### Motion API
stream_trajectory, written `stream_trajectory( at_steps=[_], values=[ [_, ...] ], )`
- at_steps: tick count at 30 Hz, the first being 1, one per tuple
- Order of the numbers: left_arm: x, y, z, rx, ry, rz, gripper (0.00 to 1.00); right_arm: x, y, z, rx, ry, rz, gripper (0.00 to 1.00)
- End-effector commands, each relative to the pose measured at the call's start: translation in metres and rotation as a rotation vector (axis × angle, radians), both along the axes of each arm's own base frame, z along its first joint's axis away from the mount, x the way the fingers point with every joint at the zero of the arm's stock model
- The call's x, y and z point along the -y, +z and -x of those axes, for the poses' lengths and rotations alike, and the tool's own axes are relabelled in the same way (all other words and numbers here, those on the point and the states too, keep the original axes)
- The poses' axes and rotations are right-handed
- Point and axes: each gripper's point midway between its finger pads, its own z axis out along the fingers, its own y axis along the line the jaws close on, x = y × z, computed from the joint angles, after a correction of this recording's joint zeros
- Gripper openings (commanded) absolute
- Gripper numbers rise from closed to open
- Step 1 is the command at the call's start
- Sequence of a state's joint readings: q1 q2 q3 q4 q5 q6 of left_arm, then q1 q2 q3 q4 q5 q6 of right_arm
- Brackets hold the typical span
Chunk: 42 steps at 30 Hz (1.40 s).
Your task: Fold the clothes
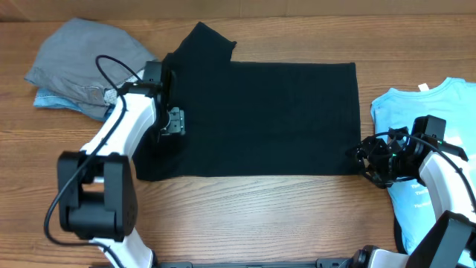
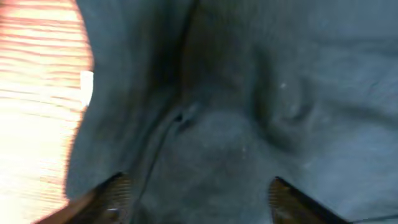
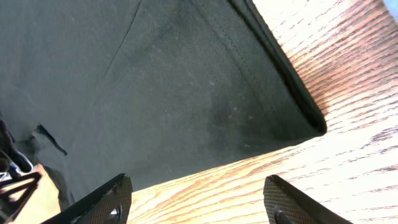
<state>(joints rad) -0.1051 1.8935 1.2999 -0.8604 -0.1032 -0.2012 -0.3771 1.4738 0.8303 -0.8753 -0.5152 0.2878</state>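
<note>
The plain black short-sleeved cotton T-shirt lies flat at the centre of the brown wooden table, with the left gripper, jaws apart, over its 9 o'clock end and the right gripper, jaws wide, above its 4 o'clock hem corner, seemingly poised to pinch both ends for folding.

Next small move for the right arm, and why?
Probably lower the right gripper and close on the hem corner of the black T-shirt. Its jaws stand open right by that corner, holding nothing, and the shirt lies spread on the table.
</note>
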Motion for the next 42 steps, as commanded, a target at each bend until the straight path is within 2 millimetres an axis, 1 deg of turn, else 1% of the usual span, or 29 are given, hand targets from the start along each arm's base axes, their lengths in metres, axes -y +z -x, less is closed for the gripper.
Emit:
stream_trajectory(
  at_steps=[1, 4, 6, 10, 12, 14, 17, 19, 22, 24, 27, 30, 33, 37, 38, 41, 42],
  values=[
    [0.006, -0.024, 0.009, -0.071, -0.034, 0.017, 0.67, 0.003, 0.004, -0.006, 0.018, 0.012, 0.023, 0.72],
    [0.006, -0.035, 0.008, -0.083, -0.034, 0.015, 0.67, 0.003, 0.004, -0.006, 0.018, 0.012, 0.022, 0.72],
    [0.006, -0.04, 0.007, -0.09, -0.033, 0.014, 0.6, 0.003, 0.004, -0.006, 0.017, 0.012, 0.022, 0.72],
    [0.005, -0.04, 0.01, -0.102, -0.033, 0.013, 0.57, 0.002, 0.004, -0.005, 0.016, 0.012, 0.022, 0.72],
    [0.004, -0.034, 0.016, -0.132, -0.031, 0.009, 0.58, 0.002, 0.004, -0.005, 0.014, 0.012, 0.021, 0.72],
    [0.002, -0.023, 0.02, -0.158, -0.02, -0.001, 0.59, 0.002, 0.004, -0.005, 0.014, 0.012, 0.022, 0.72],
    [-0.005, -0.001, 0.026, -0.184, 0.011, -0.039, 0.64, 0.002, 0.004, -0.005, 0.014, 0.012, 0.022, 0.72],
    [-0.009, 0.006, 0.028, -0.192, 0.017, -0.053, 0.68, 0.002, 0.004, -0.005, 0.014, 0.012, 0.021, 0.72],
    [-0.014, 0.008, 0.037, -0.228, 0.026, -0.061, 0.72, 0.002, 0.004, -0.005, 0.013, 0.012, 0.021, 0.72],
    [-0.018, 0.005, 0.042, -0.244, 0.036, -0.062, 0.74, 0.002, 0.004, -0.004, 0.011, 0.012, 0.02, 0.72],
    [-0.023, 0.0, 0.049, -0.267, 0.05, -0.062, 0.74, 0.002, 0.004, -0.004, 0.01, 0.012, 0.02, 0.72],
    [-0.025, -0.008, 0.053, -0.274, 0.062, -0.046, 0.68, 0.002, 0.004, -0.004, 0.01, 0.012, 0.02, 0.72],
    [-0.016, -0.014, 0.055, -0.28, 0.034, 0.016, 0.57, 0.002, 0.004, -0.004, 0.011, 0.012, 0.02, 0.72],
    [-0.014, -0.019, 0.059, -0.287, 0.027, 0.026, 0.52, 0.002, 0.004, -0.004, 0.009, 0.012, 0.019, 0.71],
    [-0.014, -0.02, 0.06, -0.288, 0.023, 0.026, 0.48, 0.002, 0.004, -0.003, 0.007, 0.012, 0.018, 0.72],
    [-0.015, -0.019, 0.059, -0.285, 0.016, 0.023, 0.23, 0.002, 0.004, -0.003, 0.007, 0.012, 0.018, 0.71],
    [-0.015, -0.017, 0.058, -0.286, 0.016, 0.022, 0.18, 0.002, 0.004, -0.003, 0.007, 0.012, 0.018, 0.71]
  ],
)
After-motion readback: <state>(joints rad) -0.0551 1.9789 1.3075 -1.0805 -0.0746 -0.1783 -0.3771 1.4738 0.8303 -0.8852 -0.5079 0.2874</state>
